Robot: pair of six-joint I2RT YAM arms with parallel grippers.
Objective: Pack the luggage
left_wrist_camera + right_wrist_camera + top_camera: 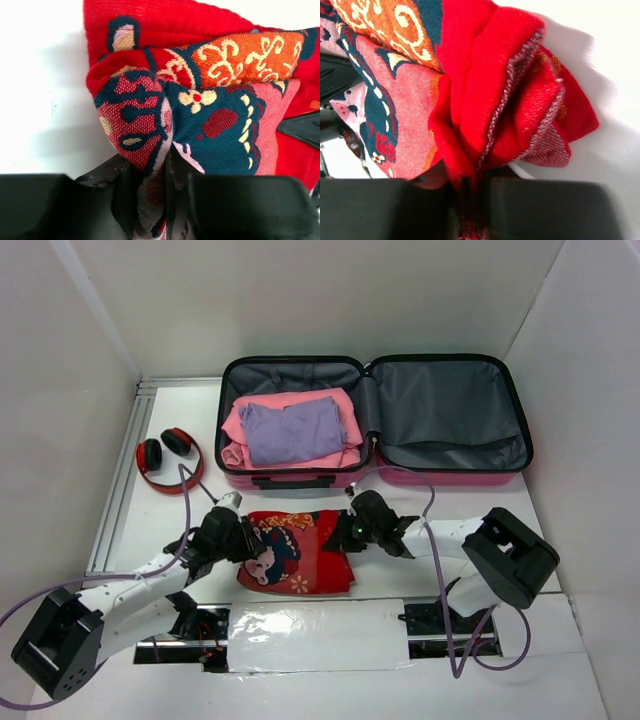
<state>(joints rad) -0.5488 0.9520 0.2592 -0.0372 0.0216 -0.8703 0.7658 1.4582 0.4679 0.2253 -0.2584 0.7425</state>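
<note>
Red patterned cloth (pixel 298 552) bunched on the table (pixel 400 585), left end effector (pixel 245 543) clamped on one edge, right end effector (pixel 348 532) clamped opposite, luggage (pixel 450 410) open beyond both.

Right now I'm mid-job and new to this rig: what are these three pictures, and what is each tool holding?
You are looking at two robot arms fixed at the near edge of a table. The wide picture looks down from above and behind them. The other two come from a camera on each wrist.

The left tool and the right tool each pinch one side of the red patterned cloth, which sits bunched on the table.

Beyond it lies the open luggage. Its left half holds pink and purple folded clothes, and its right half shows bare grey lining. A pair of red headphones lies to the left of it.
</note>
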